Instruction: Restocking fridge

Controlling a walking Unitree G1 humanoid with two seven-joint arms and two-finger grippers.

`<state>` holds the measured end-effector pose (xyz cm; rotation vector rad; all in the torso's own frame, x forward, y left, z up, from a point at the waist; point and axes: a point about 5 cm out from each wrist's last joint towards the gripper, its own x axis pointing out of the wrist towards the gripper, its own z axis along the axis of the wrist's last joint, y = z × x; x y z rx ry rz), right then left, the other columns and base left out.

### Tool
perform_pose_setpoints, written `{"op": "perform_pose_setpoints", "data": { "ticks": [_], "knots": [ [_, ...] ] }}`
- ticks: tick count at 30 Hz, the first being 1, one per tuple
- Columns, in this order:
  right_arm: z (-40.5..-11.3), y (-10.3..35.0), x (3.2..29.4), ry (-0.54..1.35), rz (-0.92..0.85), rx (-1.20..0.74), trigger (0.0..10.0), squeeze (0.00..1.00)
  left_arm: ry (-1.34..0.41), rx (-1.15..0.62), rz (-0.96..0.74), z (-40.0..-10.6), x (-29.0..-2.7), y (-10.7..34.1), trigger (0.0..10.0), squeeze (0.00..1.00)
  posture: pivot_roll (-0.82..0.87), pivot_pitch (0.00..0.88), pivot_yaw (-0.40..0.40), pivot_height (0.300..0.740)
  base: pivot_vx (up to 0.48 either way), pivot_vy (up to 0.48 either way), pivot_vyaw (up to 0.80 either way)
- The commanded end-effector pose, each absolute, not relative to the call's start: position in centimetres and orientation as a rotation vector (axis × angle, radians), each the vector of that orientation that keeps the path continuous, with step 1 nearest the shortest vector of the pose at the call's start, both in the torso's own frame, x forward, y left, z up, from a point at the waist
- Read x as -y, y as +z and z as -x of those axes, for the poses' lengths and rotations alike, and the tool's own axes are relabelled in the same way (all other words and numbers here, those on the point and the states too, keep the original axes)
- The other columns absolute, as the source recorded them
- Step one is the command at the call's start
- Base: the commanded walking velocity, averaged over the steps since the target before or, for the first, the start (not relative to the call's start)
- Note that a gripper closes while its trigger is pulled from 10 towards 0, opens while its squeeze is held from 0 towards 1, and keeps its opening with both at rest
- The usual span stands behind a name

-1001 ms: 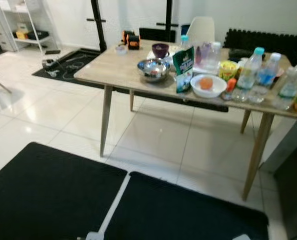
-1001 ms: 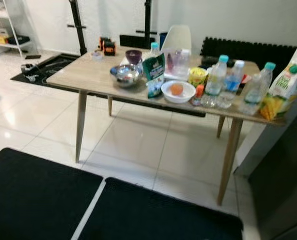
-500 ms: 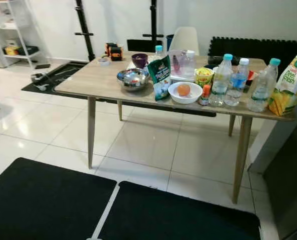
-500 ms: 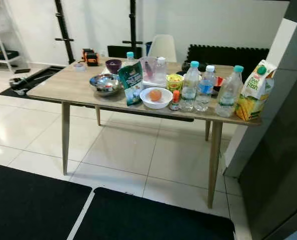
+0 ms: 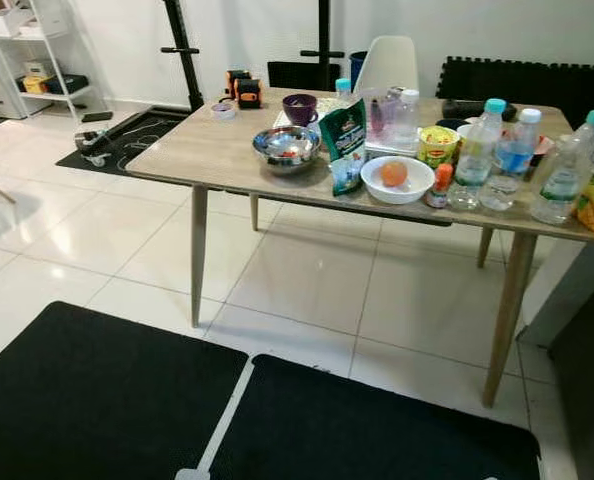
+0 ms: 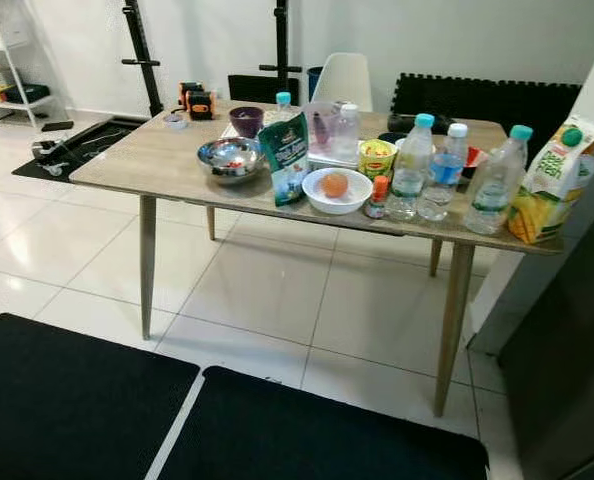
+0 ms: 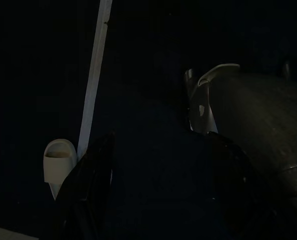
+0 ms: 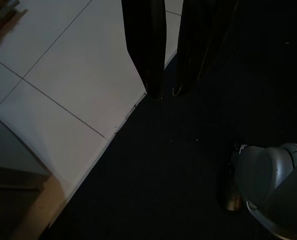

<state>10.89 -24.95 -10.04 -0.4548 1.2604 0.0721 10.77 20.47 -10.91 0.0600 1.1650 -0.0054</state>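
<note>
The goods to be stocked stand crowded along the near edge of the counter (image 6: 157,160): a juice carton (image 6: 549,180) at the right corner, three water bottles (image 6: 447,172) beside it, a white bowl holding an orange fruit (image 6: 335,190), a green pouch (image 6: 286,158), a small red-capped bottle (image 6: 378,196) and a steel bowl (image 6: 231,160).

Risk, as judged: the carton sits at the very edge, and the bottles stand close together, so a reach for one could topple its neighbour or push the carton off. The black floor mats (image 6: 77,400) lie between robot and counter; their seam could catch a foot.

The right gripper (image 8: 166,92) hangs idle over the mat edge, fingers narrowly apart, holding nothing. The left gripper is in darkness, fingers wide apart, holding nothing. A dark panel at the right edge (image 6: 567,350), possibly the fridge, is cut off. Items behind the bottles are obscured.
</note>
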Motion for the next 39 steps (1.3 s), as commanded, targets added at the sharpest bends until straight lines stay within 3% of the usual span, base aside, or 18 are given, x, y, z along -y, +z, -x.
{"op": "perform_pose_setpoints", "data": {
  "ticks": [1, 31, 39],
  "knots": [
    [-11.00, -9.97, 25.07, 0.076, 0.457, -1.254, 10.0, 0.00, 0.006, -1.166, -0.079, -10.72, -21.21, -10.80, 10.0, 0.00, -0.06, 0.000, 0.004, 0.740, 0.315, 0.000, 0.00],
    [-11.26, -9.98, 24.78, 0.090, 0.453, -1.250, 10.0, 0.00, -0.014, -1.173, -0.063, -10.48, -20.44, -10.99, 10.0, 0.00, -0.06, 0.000, -0.001, 0.740, 0.357, 0.000, 0.00],
    [-11.39, -9.94, 24.83, 0.090, 0.451, -1.258, 10.0, 0.00, -0.012, -1.172, -0.060, -10.51, -20.40, -10.99, 10.0, 0.00, -0.06, 0.000, -0.005, 0.740, 0.366, 0.000, -0.80]
  ]
}}
